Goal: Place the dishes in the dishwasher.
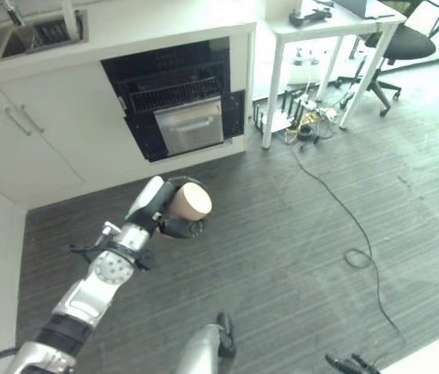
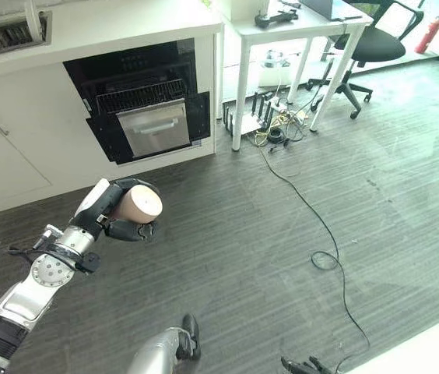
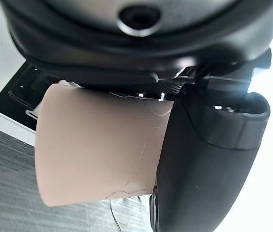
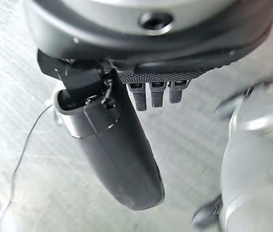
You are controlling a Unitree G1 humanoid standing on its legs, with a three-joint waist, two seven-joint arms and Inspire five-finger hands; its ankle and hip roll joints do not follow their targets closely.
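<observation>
Down low, close to the robot, the right hand (image 4: 127,159) hangs over the grey floor (image 1: 297,257). Its thumb sticks out and its fingers (image 4: 158,92) are mostly open. It holds nothing.

A bit further out, the left hand (image 1: 174,218) is lifted over the floor with its arm reaching forward. Its fingers and thumb are wrapped round a tan cup (image 1: 188,202). The cup lies on its side in the hand, with its round flat end pointing to the right. In the left wrist view, the cup (image 3: 93,150) sits tight between the dark palm and the thumb (image 3: 204,159).

A thin black cord (image 1: 352,234) runs across the floor on the right and makes a small loop.

Further away, a white cupboard (image 1: 40,132) stands against the wall. The dishwasher (image 1: 177,97) is set into it, and it is open. A wire rack (image 1: 174,92) shows inside its dark hole, and a shiny grey drawer front (image 1: 192,125) with a handle sits just under the rack. The cup is well apart from the dishwasher.

On top of the cupboard, at the far left, is a sink (image 1: 29,35).

To the right of the dishwasher stands a white bench (image 1: 336,27) with thin legs. A tangle of wires (image 1: 305,117) lies under it. A black office chair (image 1: 395,47) is beside the bench at the far right.
</observation>
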